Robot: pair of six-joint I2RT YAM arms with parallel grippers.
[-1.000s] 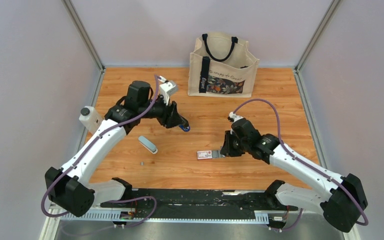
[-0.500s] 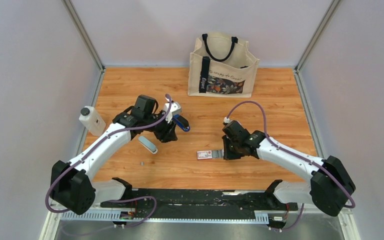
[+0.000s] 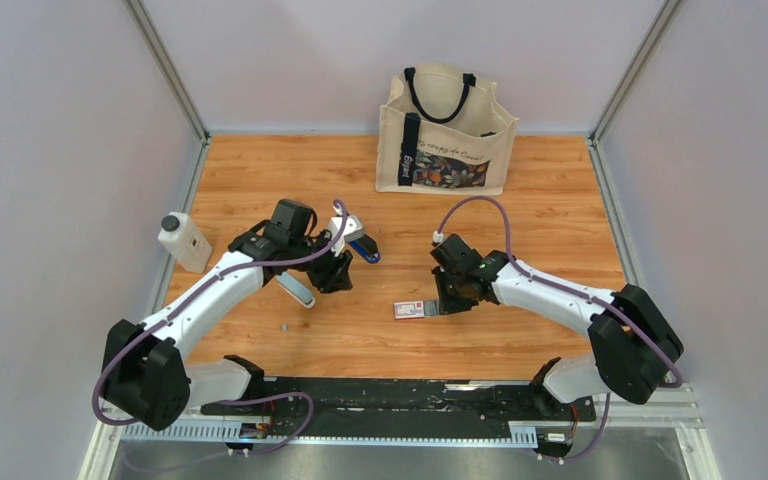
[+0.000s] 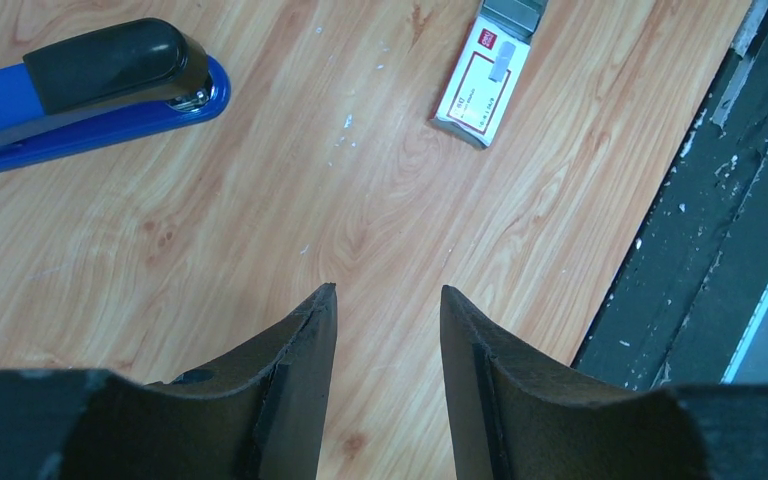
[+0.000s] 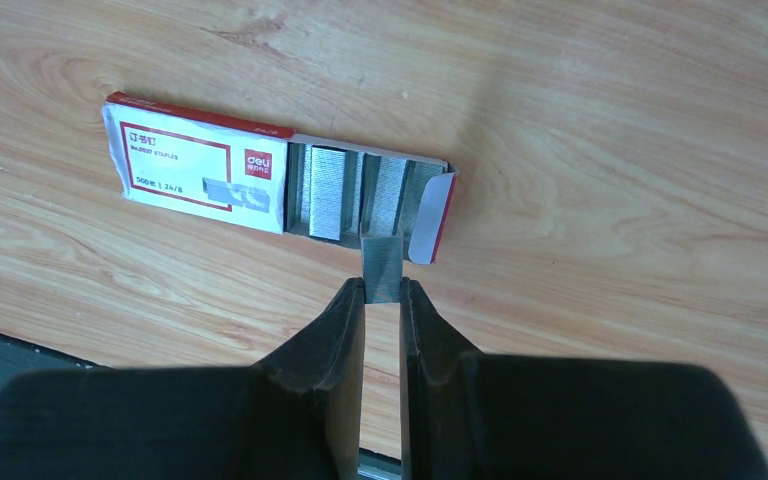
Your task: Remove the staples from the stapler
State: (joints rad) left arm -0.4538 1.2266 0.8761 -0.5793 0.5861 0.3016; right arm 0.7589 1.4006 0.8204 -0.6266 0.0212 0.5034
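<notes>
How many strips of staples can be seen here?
3: one strip in the right gripper, two side by side in the open box. More may be hidden under its sleeve or inside the stapler.

- Stapler (image 4: 100, 95): bright blue body, black top cap.
- Staples (image 5: 381, 265): silvery grey.
- Box (image 5: 195, 170): white face, red border, red edges.
- Table (image 3: 540, 200): orange-brown wood grain.
- Tote bag (image 3: 447, 130): cream, black handles, floral print.
- Bottle (image 3: 186, 243): white, black cap.

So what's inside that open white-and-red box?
Silvery staple strips lie in its drawer; the right claw pinches one strip at the edge. Anything under the box sleeve is hidden.
</notes>
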